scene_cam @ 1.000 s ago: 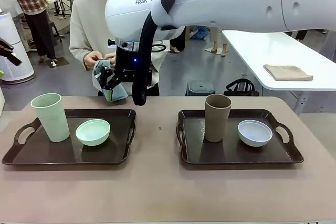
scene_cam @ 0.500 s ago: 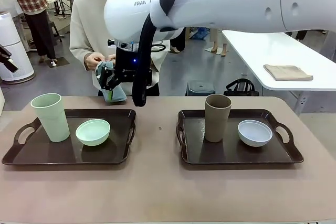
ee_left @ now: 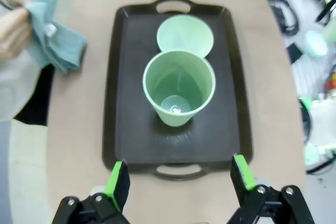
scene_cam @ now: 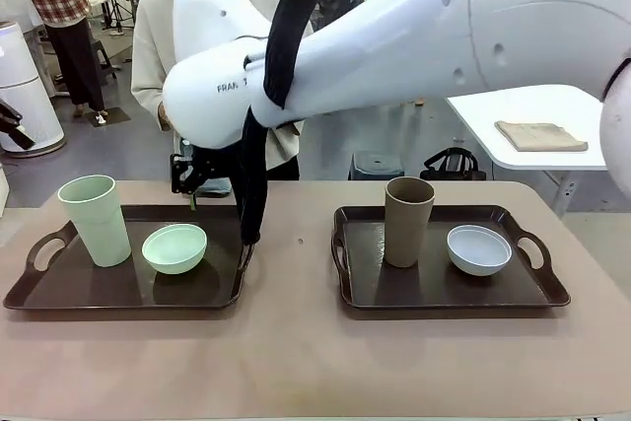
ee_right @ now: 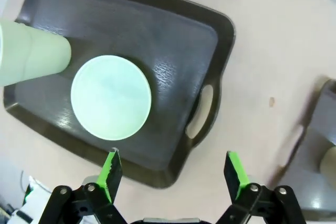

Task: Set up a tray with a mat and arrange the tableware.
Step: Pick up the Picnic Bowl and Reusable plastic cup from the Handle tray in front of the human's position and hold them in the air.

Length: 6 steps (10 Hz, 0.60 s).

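Note:
Two dark trays lie on the table. The left tray [scene_cam: 128, 303] carries a mint-green tumbler [scene_cam: 96, 220] and a green bowl [scene_cam: 175, 247]. The right tray [scene_cam: 444, 303] holds a brown tumbler [scene_cam: 408, 221] and a pale bowl [scene_cam: 479, 249]. My right gripper [scene_cam: 189, 189] hangs open over the left tray's far edge; from its wrist I look down on the bowl [ee_right: 111, 97] and the tumbler [ee_right: 31, 59]. My left gripper [ee_left: 180, 179] is open above that tray's near handle, facing the tumbler [ee_left: 178, 95] and bowl [ee_left: 185, 35]. A person's hands hold a folded teal mat [ee_left: 52, 40] beside the tray.
The person stands at the far side behind my right arm [scene_cam: 414, 36], which spans the table from the right. Bare tabletop [scene_cam: 296, 273] separates the trays. A second white table [scene_cam: 532, 105] with a folded cloth stands at the back right.
My right arm has swung down and left. Its gripper dropped from in front of the person's teal mat to just above the left tray's far edge. The tableware has not moved.

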### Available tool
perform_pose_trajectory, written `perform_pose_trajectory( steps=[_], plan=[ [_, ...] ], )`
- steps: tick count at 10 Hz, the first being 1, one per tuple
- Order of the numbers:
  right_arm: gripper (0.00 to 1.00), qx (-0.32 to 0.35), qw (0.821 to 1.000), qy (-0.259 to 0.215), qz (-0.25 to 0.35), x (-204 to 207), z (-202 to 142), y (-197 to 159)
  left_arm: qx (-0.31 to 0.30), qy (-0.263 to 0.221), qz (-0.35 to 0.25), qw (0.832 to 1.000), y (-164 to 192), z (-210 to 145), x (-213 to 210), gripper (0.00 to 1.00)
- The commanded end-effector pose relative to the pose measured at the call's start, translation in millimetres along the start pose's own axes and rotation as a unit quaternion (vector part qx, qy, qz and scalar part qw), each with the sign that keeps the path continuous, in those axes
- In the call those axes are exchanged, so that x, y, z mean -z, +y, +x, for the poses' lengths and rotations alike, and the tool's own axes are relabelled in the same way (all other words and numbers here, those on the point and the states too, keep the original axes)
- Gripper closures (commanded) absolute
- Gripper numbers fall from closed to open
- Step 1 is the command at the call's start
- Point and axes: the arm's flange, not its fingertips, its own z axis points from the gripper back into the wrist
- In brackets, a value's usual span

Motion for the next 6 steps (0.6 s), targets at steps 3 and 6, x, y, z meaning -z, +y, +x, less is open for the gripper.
perform_pose_trajectory(
  steps=[3,6],
  plan=[
    [0.00,0.000,1.000,-0.016,0.018,33.3,-6.3,3.9,0.003,-0.079,0.003,0.997,2.6,-46.3,40.0,0.00],
    [0.00,0.003,0.999,-0.016,0.034,47.4,-3.8,7.8,-0.004,-0.088,-0.033,0.996,1.9,-65.7,55.6,0.00]
  ],
)
